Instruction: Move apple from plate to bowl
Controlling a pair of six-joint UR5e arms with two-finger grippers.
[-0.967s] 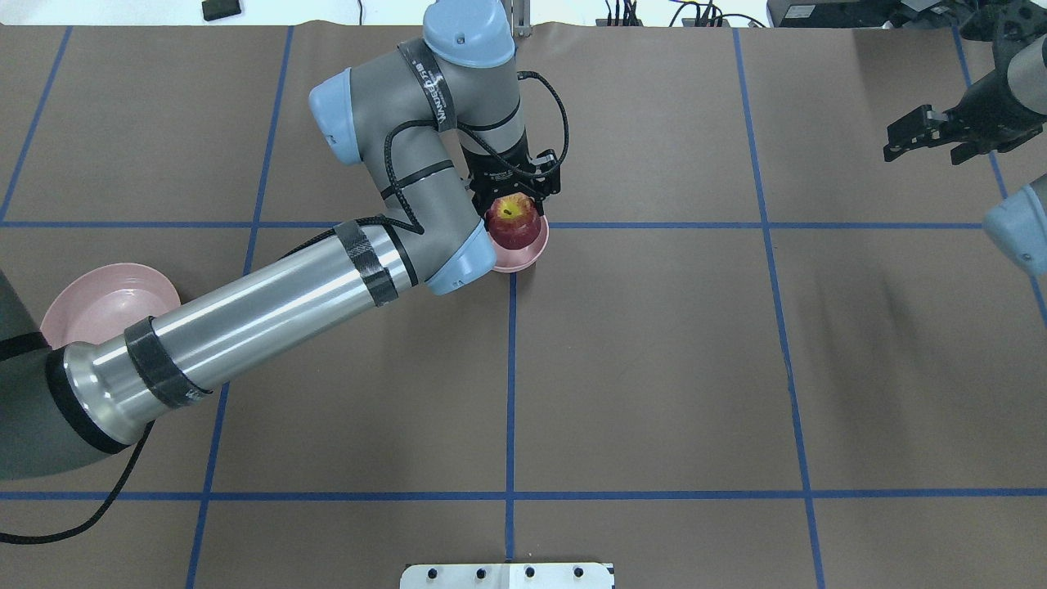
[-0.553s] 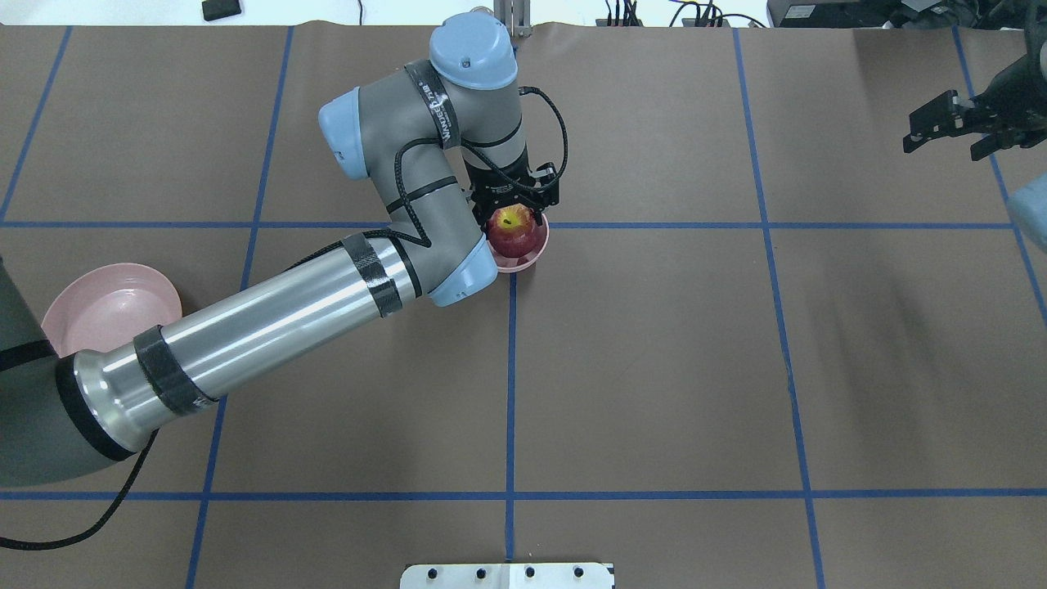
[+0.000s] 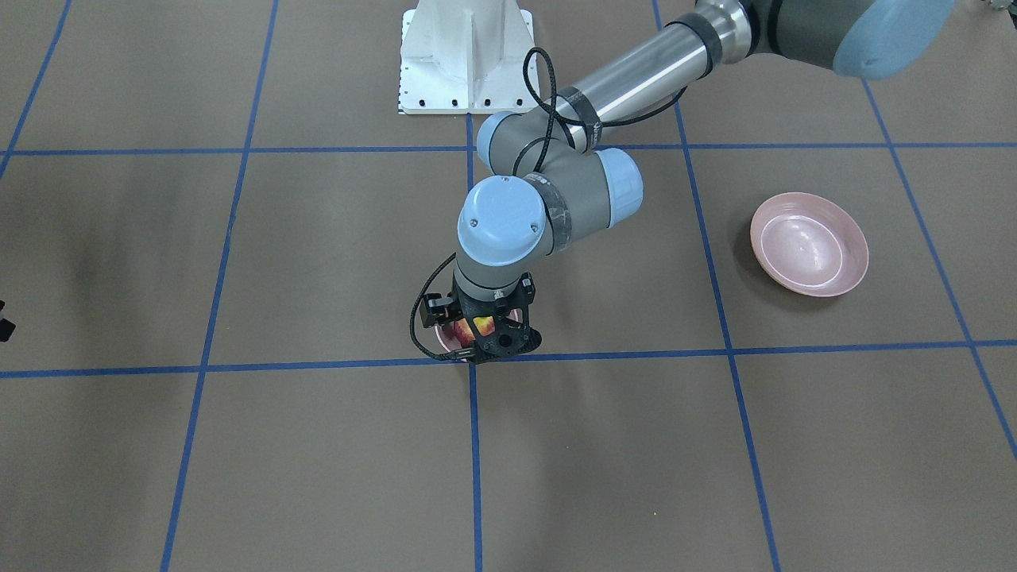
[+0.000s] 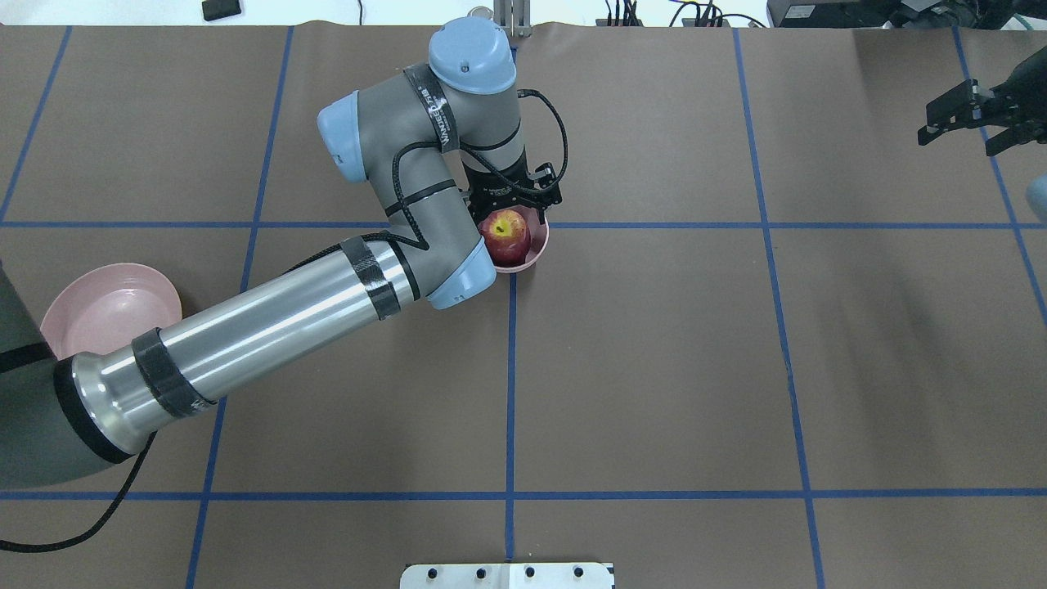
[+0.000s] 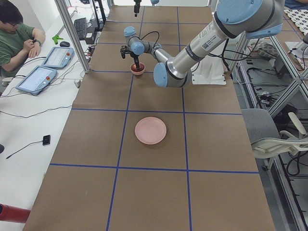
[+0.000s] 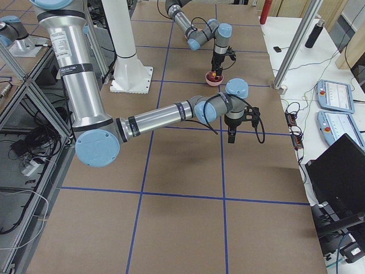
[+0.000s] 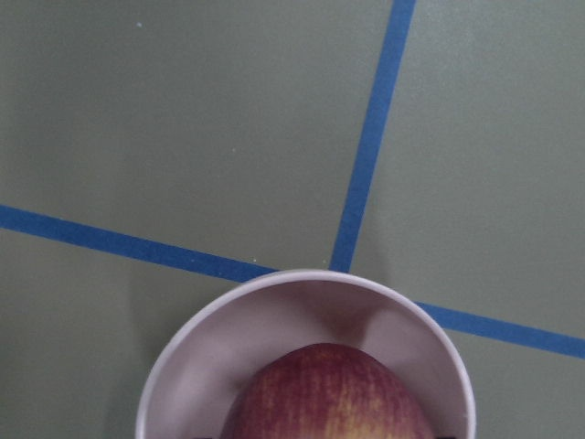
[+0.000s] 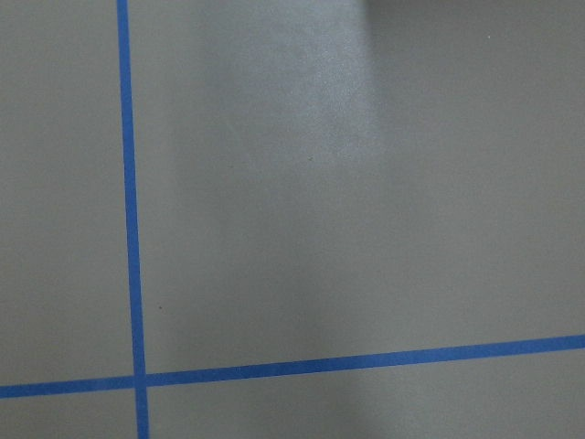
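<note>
Overhead exterior view: apple [image 4: 505, 233] low inside bowl [image 4: 540, 242], well apart from plate [image 4: 114, 315]. Left hand [image 4: 511, 211] straddles apple; grip cannot be told. Rise vertically only with apple released.

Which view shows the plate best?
Exterior front-facing: the plate lies whole, empty and unobstructed. Exterior left shows it whole but smaller. In overhead the left arm covers part of it. Exterior right and both wrist views do not show it.
</note>
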